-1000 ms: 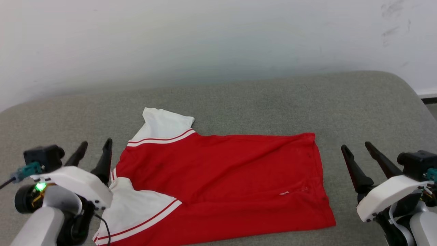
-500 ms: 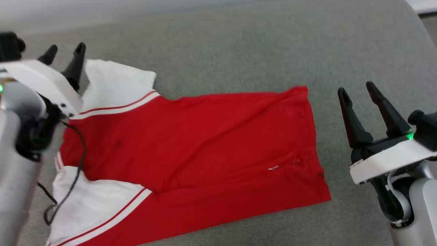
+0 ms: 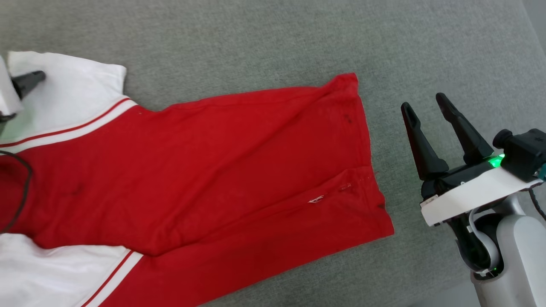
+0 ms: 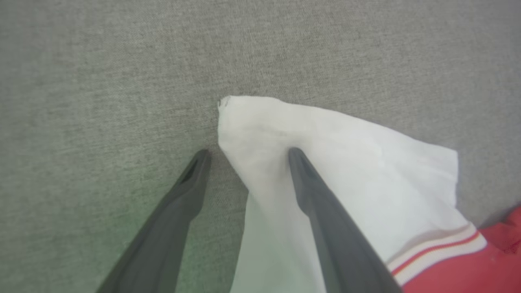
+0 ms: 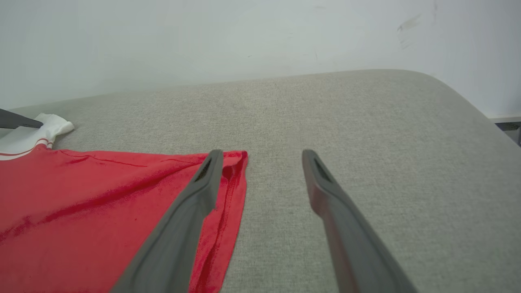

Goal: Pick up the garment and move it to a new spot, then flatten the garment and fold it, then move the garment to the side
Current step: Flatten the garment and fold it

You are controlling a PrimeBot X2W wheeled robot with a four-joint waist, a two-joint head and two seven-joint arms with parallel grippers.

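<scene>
The garment (image 3: 204, 162) lies spread on the grey padded surface (image 3: 256, 38), a red shirt with white sleeves and red-white trim, hem to the right. My left gripper (image 4: 248, 154) is open and straddles the edge of the far white sleeve (image 4: 346, 162): one fingertip is over the sleeve, the other over bare surface. One of its fingers (image 3: 26, 83) shows at the head view's left edge. My right gripper (image 3: 424, 104) stands open just right of the hem, holding nothing. In the right wrist view the right gripper (image 5: 262, 154) has one finger over the hem's far corner (image 5: 238, 160).
A black cable (image 3: 19, 187) from the left arm hangs over the garment's left part. A white wall (image 5: 244, 36) rises behind the surface. The surface rounds off at its right edge (image 5: 468, 97), with floor beyond. Bare grey surface stretches beyond and right of the garment.
The head camera has tipped down, so the wall has left the picture. My left gripper has reached forward from beside the near sleeve to the far white sleeve. The right gripper stays beside the hem.
</scene>
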